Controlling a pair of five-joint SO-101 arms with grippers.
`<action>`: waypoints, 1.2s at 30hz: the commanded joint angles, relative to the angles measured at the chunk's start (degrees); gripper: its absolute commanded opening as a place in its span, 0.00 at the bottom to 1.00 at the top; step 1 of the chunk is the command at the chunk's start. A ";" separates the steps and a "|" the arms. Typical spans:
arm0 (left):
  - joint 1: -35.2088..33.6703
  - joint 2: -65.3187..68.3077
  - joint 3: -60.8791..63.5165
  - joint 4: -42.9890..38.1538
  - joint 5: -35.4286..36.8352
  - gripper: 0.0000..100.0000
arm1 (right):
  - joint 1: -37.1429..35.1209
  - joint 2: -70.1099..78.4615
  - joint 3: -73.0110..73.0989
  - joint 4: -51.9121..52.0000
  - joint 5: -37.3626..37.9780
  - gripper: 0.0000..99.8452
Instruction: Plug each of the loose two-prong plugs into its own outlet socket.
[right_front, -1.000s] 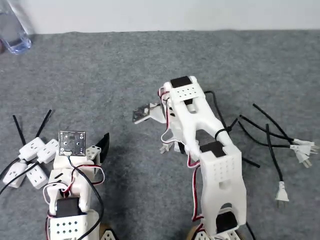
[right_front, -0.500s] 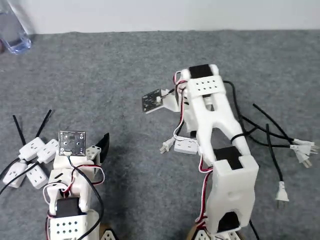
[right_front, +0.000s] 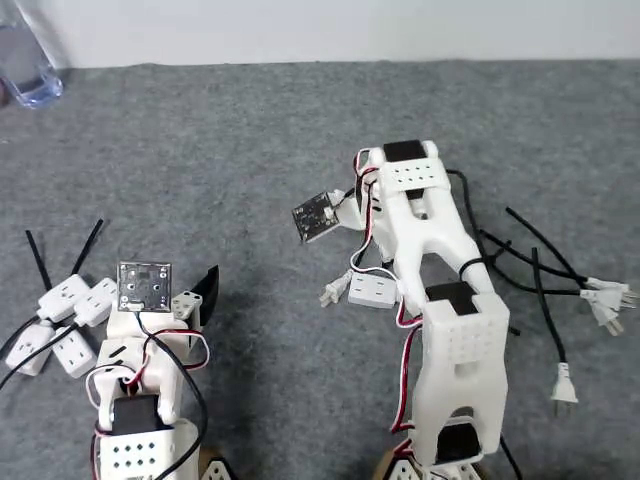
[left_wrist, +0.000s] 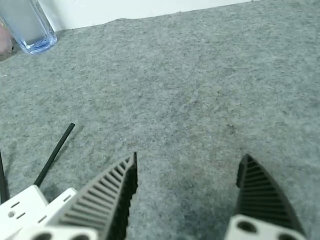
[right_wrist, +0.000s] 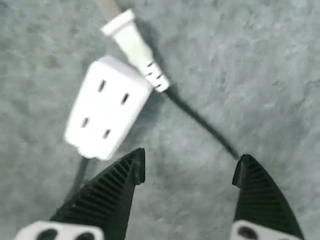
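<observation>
A grey carpet covers the whole table. The right arm stretches from the lower edge of the high view up to the centre. The left arm stays folded in the lower left corner. A clear glass container stands in the upper left corner.

At the left edge of the high view, a group of white outlet sockets with black cords lies close together. One more outlet socket lies near the centre, under the right arm. A white two-prong plug lies just beside it and is not inserted. Two loose plugs lie at the right edge, and a single plug lies below them.

The right gripper hangs over the carpet next to the centre socket with its jaws spread wide. The left gripper is also spread wide above bare carpet.
</observation>
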 joint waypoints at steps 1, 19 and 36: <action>0.35 -0.53 -0.31 -1.49 -0.44 0.30 | -0.57 -0.31 -1.32 -3.30 2.20 0.27; 0.35 -0.53 -0.31 -1.41 -0.44 0.30 | 1.01 8.22 -1.32 -8.92 8.79 0.12; 0.35 -0.53 -0.31 -1.32 -0.44 0.30 | 10.68 10.42 -1.32 -9.98 12.84 0.01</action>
